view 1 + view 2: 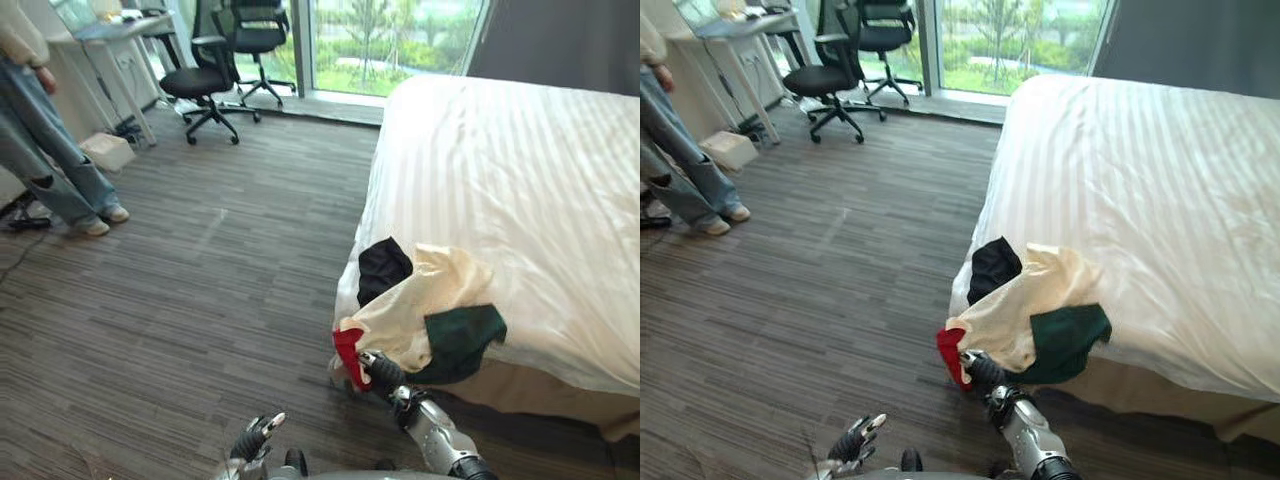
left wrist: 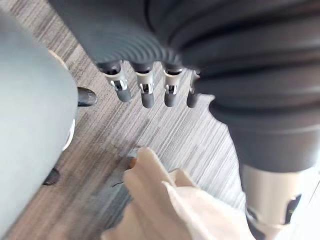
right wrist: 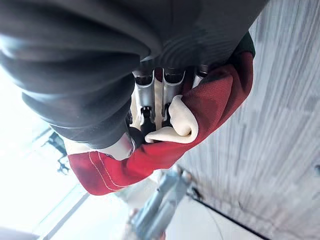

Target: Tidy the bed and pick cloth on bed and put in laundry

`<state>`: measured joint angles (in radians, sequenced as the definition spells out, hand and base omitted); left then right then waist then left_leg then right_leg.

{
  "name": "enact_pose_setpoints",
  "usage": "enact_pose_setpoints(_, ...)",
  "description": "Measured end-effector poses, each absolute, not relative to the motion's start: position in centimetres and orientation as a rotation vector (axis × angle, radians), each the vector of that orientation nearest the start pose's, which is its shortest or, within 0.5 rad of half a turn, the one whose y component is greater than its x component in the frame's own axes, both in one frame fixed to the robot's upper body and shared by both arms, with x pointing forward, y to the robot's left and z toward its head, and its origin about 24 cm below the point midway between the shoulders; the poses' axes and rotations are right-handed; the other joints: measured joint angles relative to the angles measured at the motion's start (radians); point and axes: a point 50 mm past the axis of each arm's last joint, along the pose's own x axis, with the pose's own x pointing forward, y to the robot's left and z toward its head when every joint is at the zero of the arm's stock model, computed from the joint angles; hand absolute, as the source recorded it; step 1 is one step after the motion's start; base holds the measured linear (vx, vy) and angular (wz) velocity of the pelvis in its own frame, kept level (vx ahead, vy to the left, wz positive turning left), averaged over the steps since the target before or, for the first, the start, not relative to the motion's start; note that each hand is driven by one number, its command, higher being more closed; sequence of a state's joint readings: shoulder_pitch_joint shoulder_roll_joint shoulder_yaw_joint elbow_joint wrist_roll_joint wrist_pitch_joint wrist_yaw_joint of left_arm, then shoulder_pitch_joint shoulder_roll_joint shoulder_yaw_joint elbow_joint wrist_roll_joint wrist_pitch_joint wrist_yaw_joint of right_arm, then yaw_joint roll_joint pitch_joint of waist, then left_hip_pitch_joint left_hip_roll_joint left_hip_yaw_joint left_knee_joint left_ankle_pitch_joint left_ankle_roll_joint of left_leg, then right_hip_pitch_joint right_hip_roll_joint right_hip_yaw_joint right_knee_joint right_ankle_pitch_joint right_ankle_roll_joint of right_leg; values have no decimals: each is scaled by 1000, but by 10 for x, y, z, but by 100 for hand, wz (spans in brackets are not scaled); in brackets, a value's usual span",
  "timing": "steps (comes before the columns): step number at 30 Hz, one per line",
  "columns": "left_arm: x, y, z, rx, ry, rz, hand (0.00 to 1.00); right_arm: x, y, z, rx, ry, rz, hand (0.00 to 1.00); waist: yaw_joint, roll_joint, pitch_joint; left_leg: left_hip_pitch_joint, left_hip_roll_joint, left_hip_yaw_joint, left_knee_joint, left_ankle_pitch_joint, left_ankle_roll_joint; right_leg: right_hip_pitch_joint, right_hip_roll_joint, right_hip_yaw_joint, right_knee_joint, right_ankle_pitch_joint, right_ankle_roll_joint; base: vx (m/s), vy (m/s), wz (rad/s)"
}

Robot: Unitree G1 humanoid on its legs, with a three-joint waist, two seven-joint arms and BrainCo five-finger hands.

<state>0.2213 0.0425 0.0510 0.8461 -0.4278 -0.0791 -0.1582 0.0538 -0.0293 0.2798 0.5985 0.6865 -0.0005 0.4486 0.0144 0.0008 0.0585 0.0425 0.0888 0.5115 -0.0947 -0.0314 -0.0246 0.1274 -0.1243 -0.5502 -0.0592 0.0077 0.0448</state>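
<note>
We are in a room with a dark striped floor (image 1: pixel 200 300), office chairs (image 1: pixel 205 80) by the window at the upper left, and a person (image 1: pixel 40 130) standing at the left edge, well away from the work. The bed (image 1: pixel 520 170) with its white sheet takes the right side.

A garment lies heaped on the bed's near corner, at lower centre: one piece with black, cream and green parts (image 1: pixel 462 338) and a red part (image 1: pixel 349 352) that hangs over the edge. Our right hand (image 1: pixel 380 372) has its fingers curled on the red part, with a fold of the cream one pinched in as well, as the right wrist view shows. Our left hand (image 1: pixel 255 438) hangs low at the bottom, fingers straight and relaxed, holding nothing.

We judge the main risk to be a partial grab. The black and green parts are outside the grip but belong to the same garment, so a pull should bring them along. The cream fold held is small and may slip out on the way to the laundry. A hard tug could also drag the sheet and rumple the bed.
</note>
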Motion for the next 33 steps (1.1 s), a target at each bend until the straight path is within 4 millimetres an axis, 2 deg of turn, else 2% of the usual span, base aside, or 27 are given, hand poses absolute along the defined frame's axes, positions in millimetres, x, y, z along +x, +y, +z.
enact_pose_setpoints(1, 92, 177, -149, -451, 887, 211, 0, 179, -88, -87, 711, 572, 429, 100, 0, -13, -2, 1, 1, 85, 12, -2, 11, 17, -21, -56, -5, 0, 7, 117, 283, 245)
enact_pose_setpoints(2, 97, 175, -146, -462, 865, 192, 0, 173, -92, -88, 706, 576, 418, 100, -1, -6, -7, 3, 12, 233, 63, 0, 14, 51, -57, -169, 21, -11, 25, 124, 319, 290)
enact_pose_setpoints(3, 99, 167, -144, -498, 844, 168, 0, 170, -100, -90, 685, 584, 402, 100, -2, 27, -17, 4, 31, 325, 111, 49, 55, 84, -69, -268, 61, -35, 51, 122, 296, 291)
enact_pose_setpoints(4, 99, 163, -143, -515, 835, 157, 0, 169, -104, -90, 669, 584, 399, 100, 0, 48, -21, 4, 36, 327, 109, 66, 66, 102, -70, -318, 83, -47, 66, 93, 208, 237)
enact_pose_setpoints(5, 100, 157, -142, -536, 831, 137, 0, 169, -107, -91, 649, 590, 385, 100, 18, 46, -21, 5, 3, 286, 81, 80, 82, 124, -96, -370, 104, -51, 73, 75, 229, 219)
enact_pose_setpoints(6, 99, 156, -139, -551, 824, 121, 0, 174, -108, -85, 636, 545, 378, 100, 28, 48, -20, -5, -43, 297, 35, 78, 127, 156, -107, -430, 127, -58, 87, 63, 220, 201)
enact_pose_setpoints(8, 97, 156, -139, -547, 839, 105, 0, 179, -107, -81, 617, 516, 361, 100, 35, 35, -17, -5, -87, 258, -3, 50, 138, 184, -131, -499, 152, -63, 101, 81, 183, 182)
enact_pose_setpoints(11, 97, 157, -137, -577, 835, 111, 0, 183, -112, -77, 491, 488, 343, 100, 32, 35, -4, -1, -149, 112, 4, 53, 160, 214, -225, -519, 328, -62, 104, 155, 122, 183)
enact_pose_setpoints(12, 105, 158, -132, -580, 799, 90, 0, 180, -113, -80, 429, 505, 337, 100, 26, 16, 6, -3, -185, 1, 3, 52, 162, 217, -287, -498, 490, -58, 95, 203, 56, 212)
enact_pose_setpoints(13, 108, 158, -130, -580, 785, 81, 0, 180, -114, -81, 404, 511, 336, 100, 27, 10, 15, -2, -198, -45, 3, 51, 166, 209, -311, -479, 565, -67, 73, 235, 35, 220)
enact_pose_setpoints(14, 114, 158, -128, -586, 764, 79, 0, 179, -116, -83, 373, 519, 322, 100, 27, 8, 27, -4, -211, -107, 9, 52, 177, 171, -325, -416, 689, -122, -19, 146, -9, 196)
enact_pose_setpoints(15, 121, 156, -125, -613, 733, 97, 0, 177, -119, -87, 344, 543, 302, 100, 28, 16, 49, -4, -214, -190, 25, 51, 177, 94, -280, -277, 783, -187, -53, 131, -26, 249)
enact_pose_setpoints(16, 126, 153, -123, -636, 712, 102, 0, 173, -123, -90, 327, 556, 273, 100, 20, 32, 57, -10, -214, -284, 39, 49, 172, 14, -197, -143, 797, -235, -22, 85, -31, 239)
enact_pose_setpoints(17, 130, 152, -122, -648, 698, 99, 0, 169, -125, -92, 324, 560, 258, 100, 6, 37, 57, -16, -216, -329, 36, 28, 159, -18, -160, -101, 785, -251, -13, 79, -43, 266)
enact_pose_setpoints(18, 134, 152, -121, -667, 684, 106, 0, 161, -128, -95, 324, 567, 224, 100, -16, 39, 66, -31, -207, -322, 71, -50, 112, -64, -122, -58, 730, -278, -12, 133, -49, 288)
enact_pose_setpoints(19, 140, 153, -118, -675, 664, 103, 0, 156, -131, -96, 320, 557, 198, 100, -34, 27, 74, -68, -168, -231, 169, -69, 126, -106, -116, -34, 684, -307, 13, 157, -58, 284)
enact_pose_setpoints(20, 141, 149, -118, -674, 672, 84, 0, 154, -137, -96, 305, 557, 180, 100, -36, 43, 79, -69, -175, -261, 189, -59, 174, -123, -104, 1, 655, -312, 34, 205, -36, 251)
enact_pose_setpoints(22, 143, 144, -118, -669, 683, 58, 0, 148, -144, -98, 303, 559, 137, 100, -35, 38, 76, -65, -222, -400, 175, -34, 197, -201, -69, 178, 552, -314, 39, 201, -13, 211)
enact_pose_setpoints(24, 140, 140, -121, -651, 710, 34, 0, 142, -153, -99, 313, 547, 75, 100, -58, 49, 79, -39, -252, -584, 131, 3, 169, -316, 26, 458, 539, -305, 49, 208, -28, 251)
enact_pose_setpoints(25, 137, 141, -124, -647, 727, 39, 0, 140, -152, -101, 321, 554, 67, 100, -55, 50, 81, -17, -255, -615, 126, 9, 166, -324, 49, 509, 533, -296, 62, 194, -42, 211)
enact_pose_setpoints(27, 112, 150, -133, -640, 785, 92, 0, 136, -144, -102, 361, 554, 46, 100, -44, 24, 78, 86, -275, -697, 118, 8, 161, -273, 63, 541, 426, -170, 51, 217, -58, 157)
enact_pose_setpoints(28, 106, 153, -134, -638, 795, 111, 0, 137, -141, -101, 377, 549, 36, 100, -37, 19, 72, 103, -284, -696, 112, -1, 147, -268, 52, 519, 396, -118, 43, 203, -90, 100)
enact_pose_setpoints(29, 102, 160, -134, -648, 781, 154, 0, 141, -135, -100, 417, 532, 19, 100, -6, -14, 47, 127, -292, -674, 97, -60, 115, -267, 33, 480, 343, -28, 28, 177, -96, 35)
enact_pose_setpoints(30, 101, 162, -133, -681, 765, 197, 0, 148, -130, -97, 434, 516, 12, 100, 29, -5, 41, 119, -231, -489, 142, -173, 72, -213, 31, 447, 276, -13, 9, 148, -107, 33)
enact_pose_setpoints(31, 101, 162, -133, -691, 755, 208, 0, 155, -126, -93, 445, 493, 13, 100, 28, -14, 36, 98, -185, -365, 194, -211, 25, -177, 28, 424, 231, 0, 6, 121, -121, 64)
enact_pose_setpoints(32, 107, 158, -131, -706, 730, 203, 0, 156, -128, -92, 452, 473, -3, 100, 20, 8, 42, 78, -137, -259, 265, -212, 27, -118, 28, 368, 173, -1, 5, 142, -90, 107)
enact_pose_setpoints(33, 110, 150, -131, -715, 730, 184, 0, 156, -129, -92, 448, 480, -16, 100, 21, 21, 45, 63, -129, -233, 330, -211, 29, -68, 19, 325, 132, -2, 5, 160, -55, 114)
